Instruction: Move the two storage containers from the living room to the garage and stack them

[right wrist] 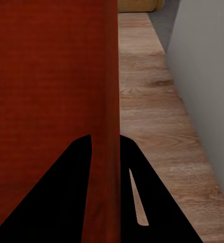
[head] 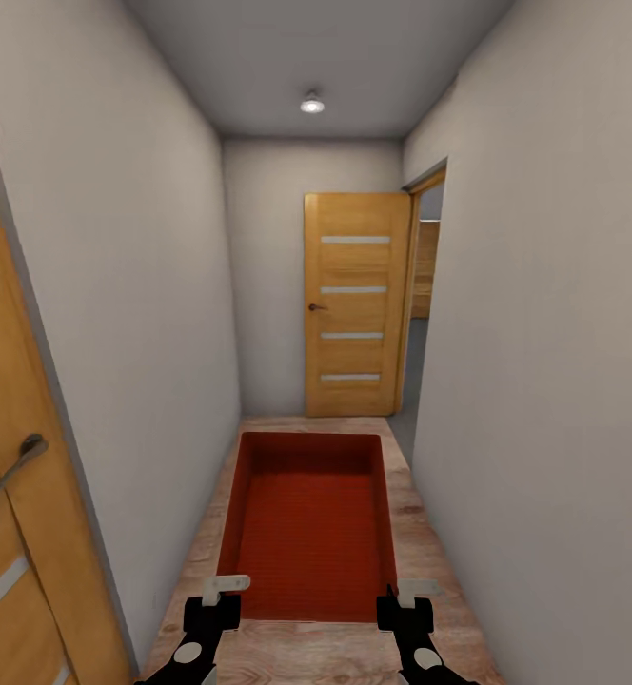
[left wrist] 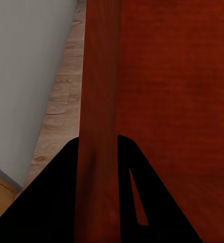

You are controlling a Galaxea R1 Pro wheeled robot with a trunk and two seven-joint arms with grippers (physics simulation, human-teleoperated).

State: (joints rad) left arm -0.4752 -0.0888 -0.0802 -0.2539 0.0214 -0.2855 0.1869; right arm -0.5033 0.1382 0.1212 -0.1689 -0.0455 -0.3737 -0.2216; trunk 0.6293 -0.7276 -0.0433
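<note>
Head view shows my left fingers [head: 223,595] and right fingers [head: 404,597] each clamped on a near corner of the storage container [head: 308,533]. Its long axis runs straight ahead, toward the far wooden door [head: 356,304].

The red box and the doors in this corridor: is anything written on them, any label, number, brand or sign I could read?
There are none.
The storage container, held by the left gripper and right gripper on its side walls, has plain red walls.
The open wooden door ahead carries only four pale frosted strips.
The near door shows only a lever handle and similar strips.
The grey walls bear no sign.
</note>
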